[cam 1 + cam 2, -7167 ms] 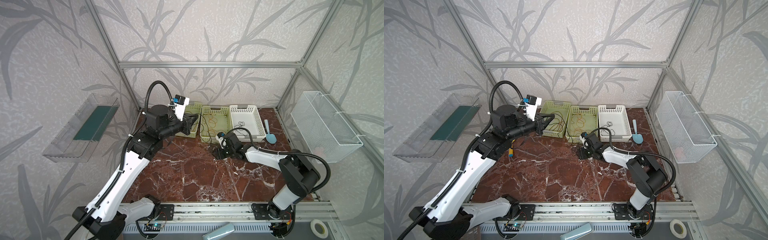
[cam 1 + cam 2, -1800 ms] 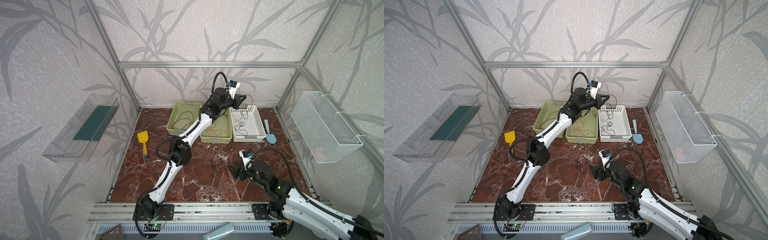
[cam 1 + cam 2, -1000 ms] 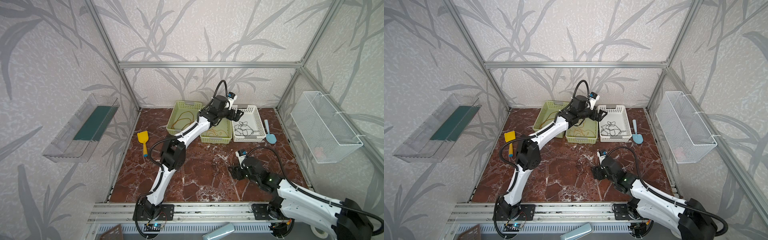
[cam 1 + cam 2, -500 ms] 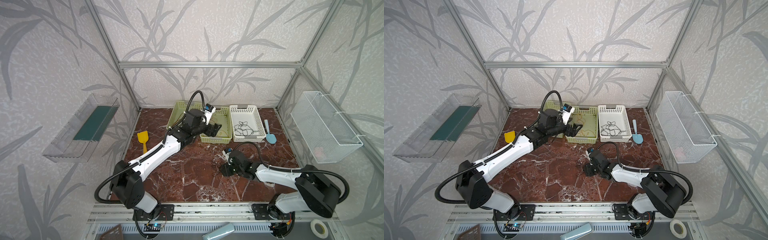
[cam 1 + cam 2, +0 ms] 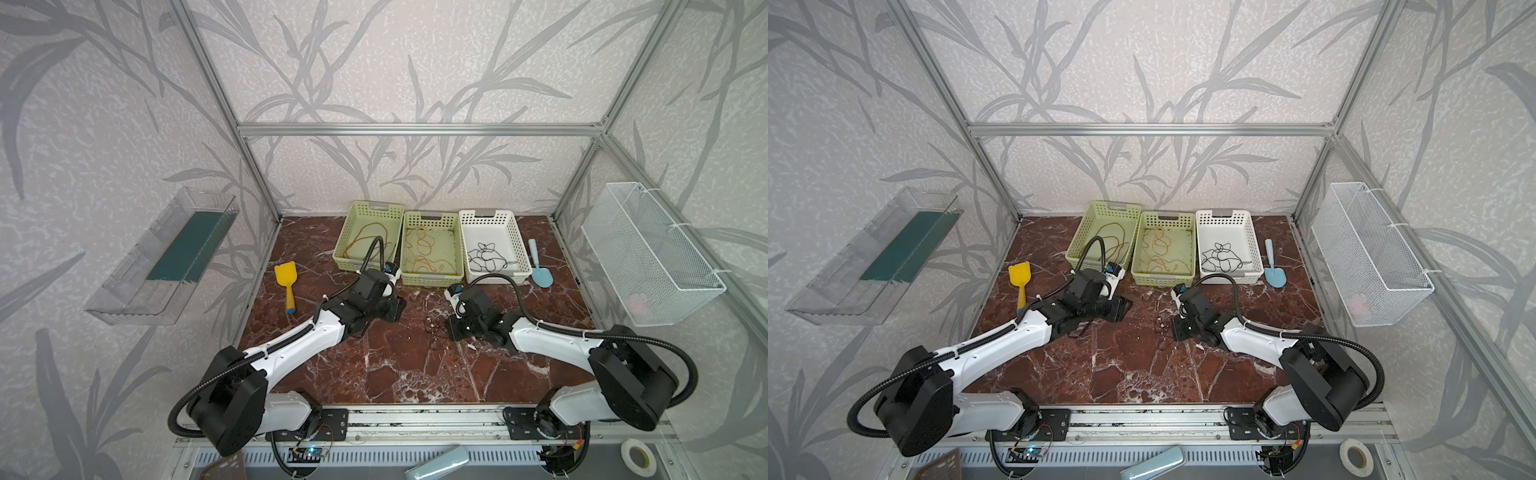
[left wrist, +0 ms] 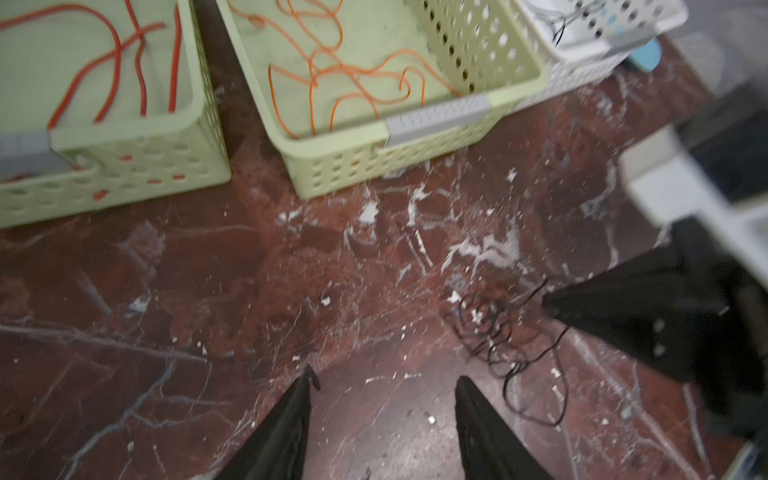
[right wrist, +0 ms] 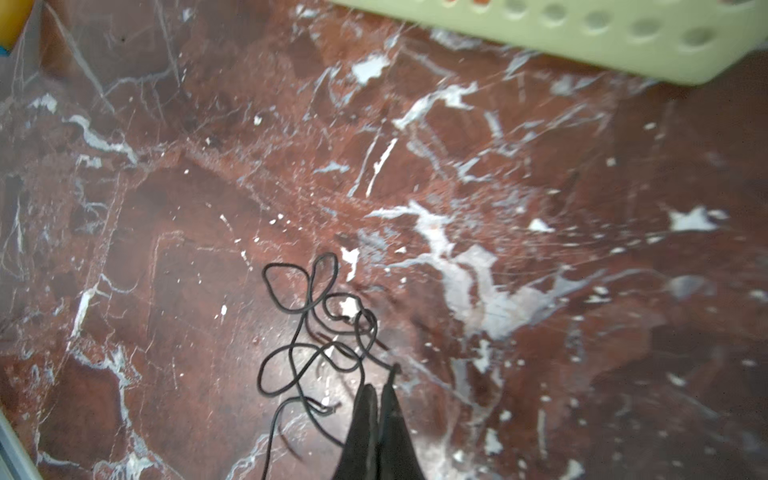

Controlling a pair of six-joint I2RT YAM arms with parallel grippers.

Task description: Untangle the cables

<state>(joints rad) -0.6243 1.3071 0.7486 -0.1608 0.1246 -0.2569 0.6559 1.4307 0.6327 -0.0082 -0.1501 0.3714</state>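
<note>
If tugged now, risk of cinching the knot: left tool (image 6: 384, 376) half open over bare bench (image 5: 374, 365), gripping nothing, so no counter-hold; right tool (image 7: 380, 386) clamped shut, apparently on a strand of loose black cable (image 7: 309, 307), mid-bench, just near of the baskets. Slip-off possible too, wire that thin.

Around: yellow scoop (image 5: 285, 275) far left, red cable (image 6: 143, 79) in left green basket (image 6: 124, 131), orange cable (image 6: 332, 68) in middle green basket (image 6: 353, 166), second black cable (image 5: 486, 255) in white basket (image 5: 521, 249), blue scoop (image 5: 542, 276). Nothing between tools and tangle.

Both top views are bright, evenly lit and sharp, shadows soft. Wrist views smear with motion blur; glare spots the glossy red-brown marble desk (image 7: 187, 291).
</note>
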